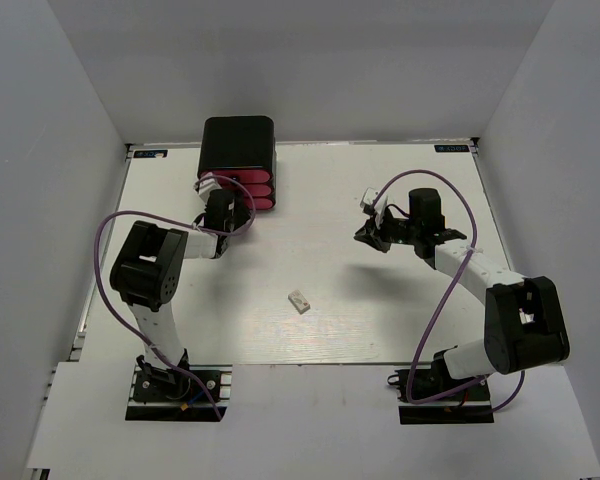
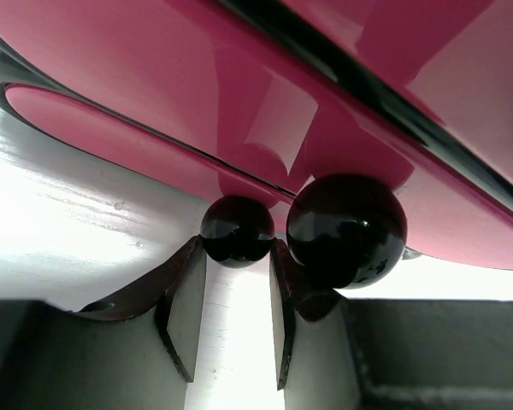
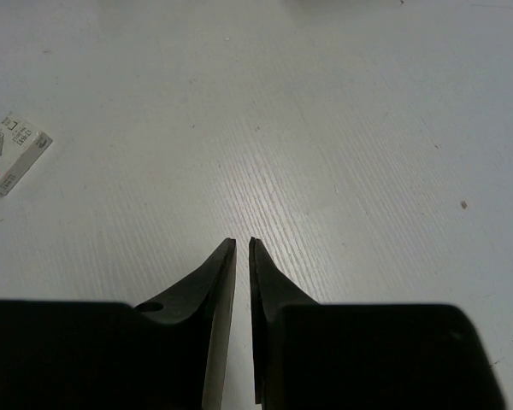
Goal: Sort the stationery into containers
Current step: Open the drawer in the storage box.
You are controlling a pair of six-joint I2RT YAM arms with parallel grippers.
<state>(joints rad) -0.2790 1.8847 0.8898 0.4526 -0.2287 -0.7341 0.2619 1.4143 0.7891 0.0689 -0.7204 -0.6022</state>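
The black rounded box (image 1: 238, 140) stands at the back left with its three pink drawers (image 1: 248, 190) facing forward. My left gripper (image 1: 225, 205) is at the drawer fronts. In the left wrist view its jaws (image 2: 237, 249) grip a small black knob (image 2: 237, 231) of a pink drawer (image 2: 154, 162) from both sides, and a second knob (image 2: 346, 229) sits just to the right. A tiny whitish-grey block (image 1: 299, 301) lies on the table's middle and also shows in the right wrist view (image 3: 13, 152). My right gripper (image 1: 373, 236) (image 3: 242, 242) is shut and empty above the table. The coloured bars are out of view.
The white table (image 1: 380, 320) is walled in by grey panels on the left, right and back. Purple cables loop over both arms. The block lies between the two arms, nearer the front edge.
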